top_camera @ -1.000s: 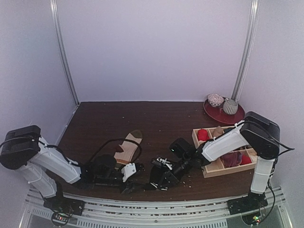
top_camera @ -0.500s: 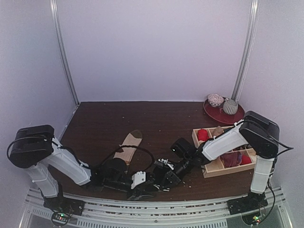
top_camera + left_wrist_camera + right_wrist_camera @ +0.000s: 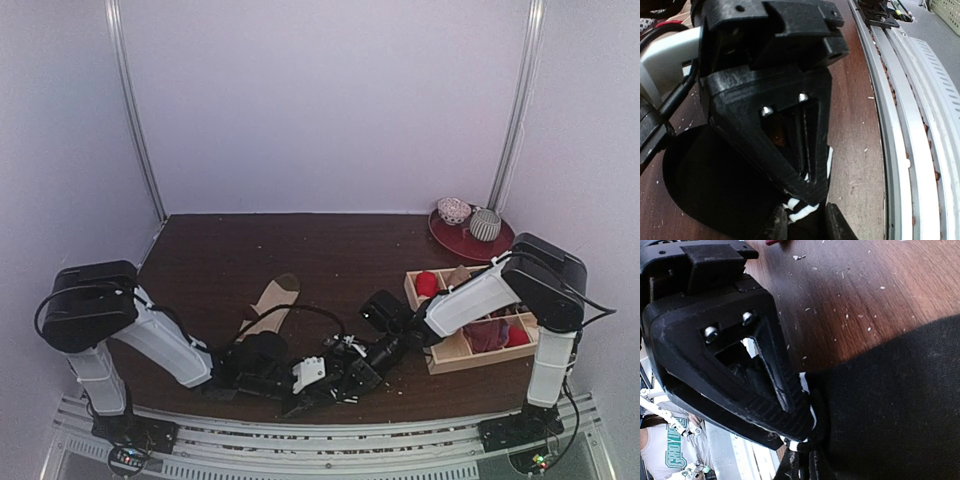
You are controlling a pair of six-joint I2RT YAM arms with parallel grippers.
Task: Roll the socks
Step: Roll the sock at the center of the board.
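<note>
Likely soft, limp, light: black sock (image 3: 890, 405), left of wooden tray (image 3: 480, 358). Best pinched at white-striped cuff (image 3: 801, 211). Right claw (image 3: 801, 462) clamped there. Left claw (image 3: 807, 222) straddling cuff, grip unclear.

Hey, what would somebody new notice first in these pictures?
Both arms crowd the near edge of the table, where the right pincer is shut on the black sock and the left pincer straddles its white-striped cuff. Behind them the tan sock lies flat; a wooden tray with red bundles sits to the right.
</note>
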